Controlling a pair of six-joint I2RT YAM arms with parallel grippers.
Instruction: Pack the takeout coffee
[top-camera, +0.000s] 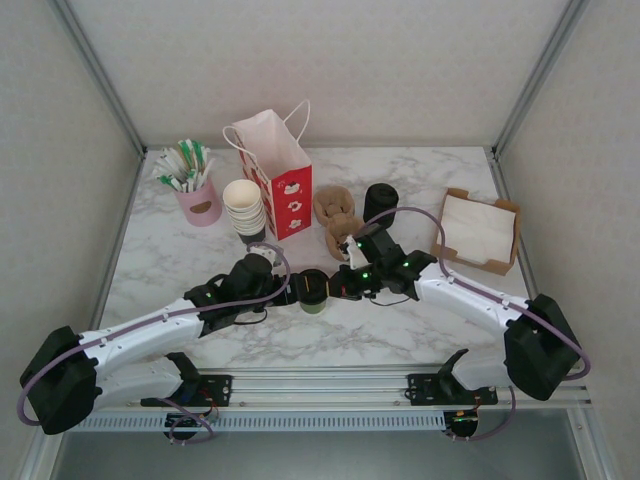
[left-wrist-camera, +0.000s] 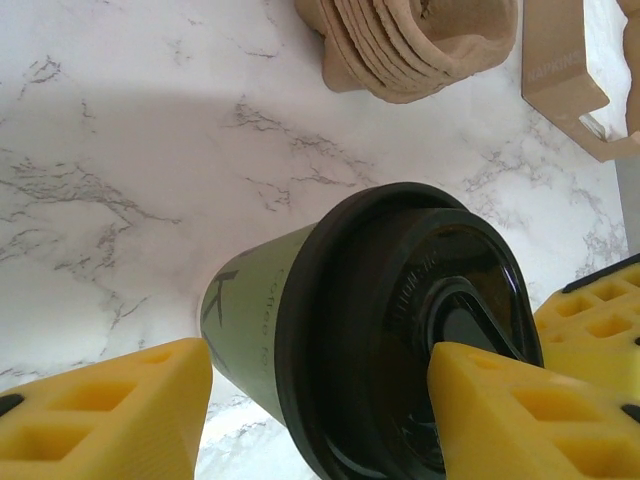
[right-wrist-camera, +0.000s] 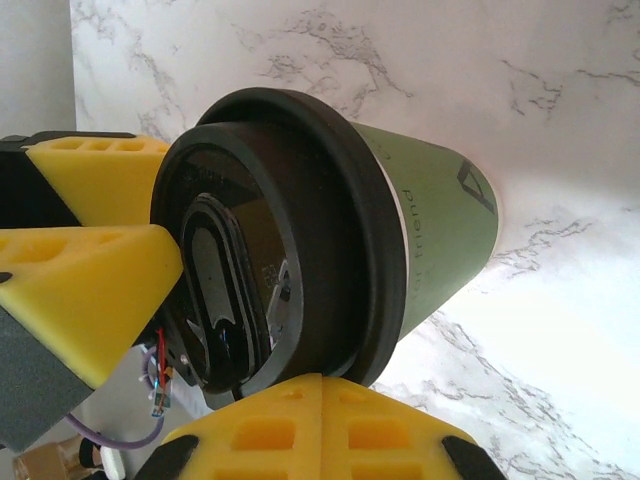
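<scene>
The takeout coffee (top-camera: 313, 290), a small olive-green cup with a black lid, stands upright on the marble between my two grippers. In the left wrist view the takeout coffee (left-wrist-camera: 250, 310) sits between my left gripper's (left-wrist-camera: 318, 352) spread yellow fingers. One fingertip (left-wrist-camera: 470, 390) lies over the lid's top; the other (left-wrist-camera: 150, 390) is beside the body with marble showing between. My left gripper (top-camera: 288, 292) is open. My right gripper (right-wrist-camera: 322, 385) is shut, its joined tips against the lid's rim of the takeout coffee (right-wrist-camera: 430, 230). It reaches in from the right (top-camera: 340, 284).
A red and white paper bag (top-camera: 280, 175) stands open at the back, with stacked cream cups (top-camera: 244, 205) beside it. Brown cup carriers (top-camera: 338, 215), a black lid stack (top-camera: 380, 200) and a napkin box (top-camera: 478, 232) lie behind the cup. A pink holder (top-camera: 198, 198) is far left.
</scene>
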